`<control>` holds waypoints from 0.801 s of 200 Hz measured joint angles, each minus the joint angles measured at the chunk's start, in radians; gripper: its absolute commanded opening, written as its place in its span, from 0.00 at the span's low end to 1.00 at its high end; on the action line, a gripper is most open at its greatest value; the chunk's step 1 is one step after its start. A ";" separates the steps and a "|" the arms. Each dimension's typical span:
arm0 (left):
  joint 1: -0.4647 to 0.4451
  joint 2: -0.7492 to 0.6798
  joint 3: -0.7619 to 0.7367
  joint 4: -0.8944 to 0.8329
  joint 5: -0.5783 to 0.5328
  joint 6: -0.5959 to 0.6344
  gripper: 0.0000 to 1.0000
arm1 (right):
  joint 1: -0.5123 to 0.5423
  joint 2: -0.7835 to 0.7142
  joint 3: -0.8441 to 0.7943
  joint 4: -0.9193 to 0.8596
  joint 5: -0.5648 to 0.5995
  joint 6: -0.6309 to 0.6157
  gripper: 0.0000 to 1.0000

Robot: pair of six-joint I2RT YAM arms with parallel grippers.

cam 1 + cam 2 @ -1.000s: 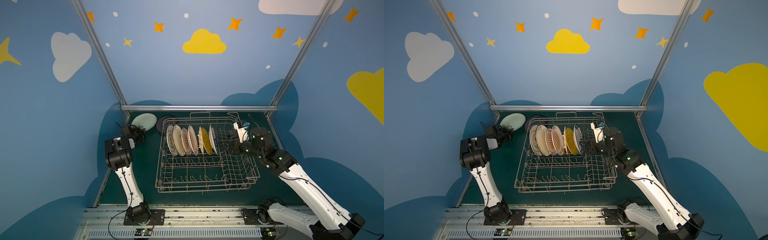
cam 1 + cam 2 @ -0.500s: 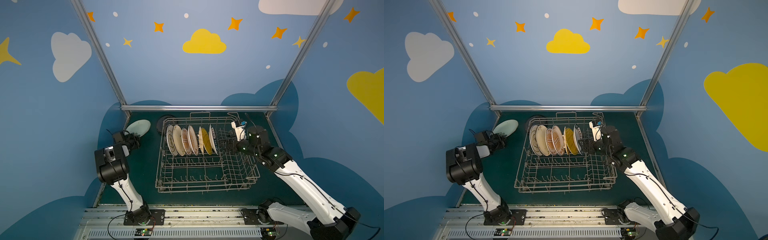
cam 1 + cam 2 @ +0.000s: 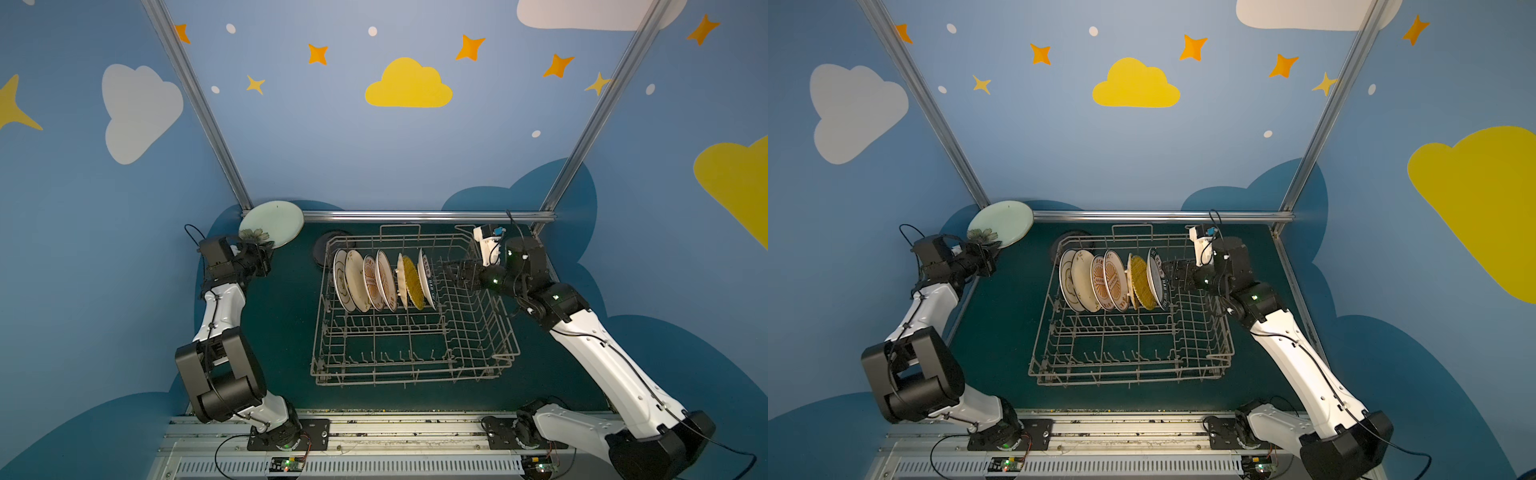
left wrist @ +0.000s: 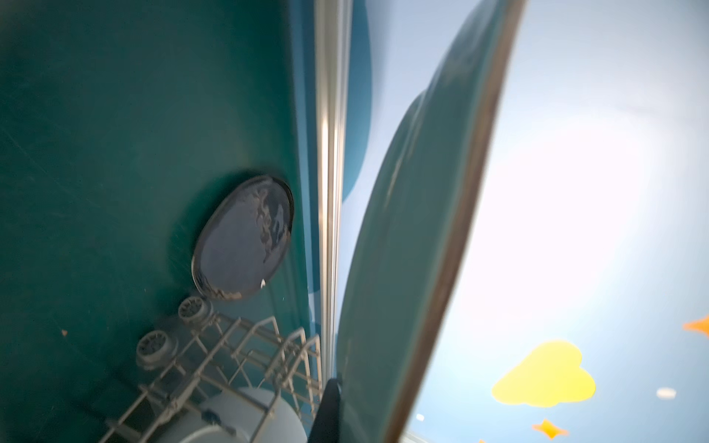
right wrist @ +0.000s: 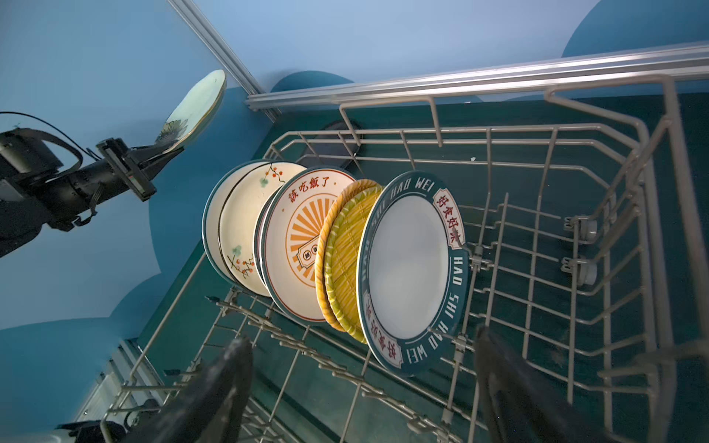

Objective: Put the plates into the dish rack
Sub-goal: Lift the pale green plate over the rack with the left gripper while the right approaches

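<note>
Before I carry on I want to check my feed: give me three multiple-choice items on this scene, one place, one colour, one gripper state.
1. Where is the black plate?
A) standing between tines
B) flat on the table by the dish rack's far left corner
C) leaning on the wall

2. What colour is the held plate in the left gripper?
A) pale green
B) yellow
C) red

3. The right gripper is
A) shut on a plate
B) shut, empty
C) open, empty

Answers: 1B, it lies outside the wires; 2A, pale green with a flower near the grip; 3C, its jaws stand apart, holding nothing.
</note>
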 measured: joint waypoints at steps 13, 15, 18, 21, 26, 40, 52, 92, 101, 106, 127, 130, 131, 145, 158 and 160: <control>-0.017 -0.018 0.050 -0.079 0.018 0.058 0.04 | -0.024 0.017 0.011 0.018 -0.040 0.031 0.88; -0.021 -0.020 0.057 -0.089 0.020 0.065 0.04 | -0.027 0.019 0.013 0.023 -0.047 0.034 0.88; -0.027 -0.024 0.067 -0.102 0.025 0.076 0.04 | -0.032 0.024 0.014 0.030 -0.058 0.044 0.88; -0.036 -0.027 0.079 -0.117 0.029 0.090 0.04 | -0.037 0.029 0.017 0.032 -0.064 0.052 0.88; -0.051 -0.031 0.097 -0.138 0.039 0.108 0.04 | -0.043 0.037 0.022 0.037 -0.077 0.064 0.88; -0.111 -0.035 0.151 -0.182 0.068 0.155 0.04 | -0.059 0.064 0.039 0.060 -0.116 0.107 0.89; -0.178 -0.034 0.193 -0.209 0.089 0.194 0.04 | -0.071 0.087 0.055 0.085 -0.151 0.149 0.89; -0.431 -0.020 0.313 -0.297 0.159 0.307 0.04 | -0.087 0.147 0.136 0.159 -0.238 0.255 0.88; -0.480 -0.016 0.325 -0.302 0.174 0.323 0.04 | -0.088 0.157 0.153 0.178 -0.254 0.278 0.87; -0.504 -0.015 0.328 -0.303 0.183 0.330 0.04 | -0.088 0.161 0.160 0.188 -0.261 0.288 0.87; -0.580 -0.011 0.328 -0.303 0.211 0.341 0.04 | -0.088 0.173 0.171 0.225 -0.284 0.330 0.87; -0.586 -0.011 0.328 -0.302 0.213 0.340 0.04 | -0.088 0.175 0.171 0.229 -0.287 0.334 0.87; -0.589 -0.010 0.328 -0.302 0.215 0.340 0.04 | -0.088 0.176 0.171 0.232 -0.288 0.338 0.87; -0.612 -0.005 0.328 -0.301 0.222 0.341 0.04 | -0.088 0.188 0.171 0.253 -0.306 0.369 0.85; -0.631 0.001 0.328 -0.301 0.222 0.341 0.04 | -0.088 0.205 0.171 0.278 -0.326 0.398 0.81; -0.635 0.003 0.328 -0.301 0.222 0.341 0.04 | -0.088 0.209 0.171 0.282 -0.327 0.402 0.80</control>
